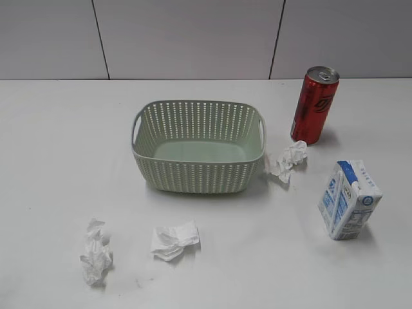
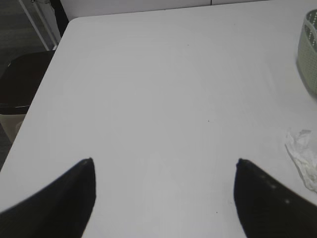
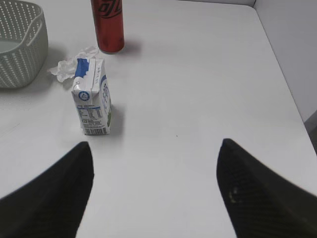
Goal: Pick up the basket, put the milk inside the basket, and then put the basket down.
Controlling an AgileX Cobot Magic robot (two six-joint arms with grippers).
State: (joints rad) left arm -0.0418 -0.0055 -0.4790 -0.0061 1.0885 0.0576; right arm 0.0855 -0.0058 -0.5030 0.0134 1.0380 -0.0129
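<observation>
White and matte, the surface (image 1: pixel 58 161) runs back to a grey panelled wall. Lower in the left wrist view, the left gripper (image 2: pixel 163 198) has its fingers (image 2: pixel 64 198) spread wide over bare surface; the right gripper (image 3: pixel 153 198) is likewise released, gripping nothing. Just above it stands the milk (image 3: pixel 92 96) (upright, right of frame centre in the exterior view). At centre sits the basket (image 1: pixel 198 147), a red can (image 1: pixel 314 105) to its upper right, a crumpled tissue (image 1: pixel 288 159) between them.

Perforated plastic basket (image 1: pixel 198 147), glossy metal can (image 1: pixel 314 105)
</observation>
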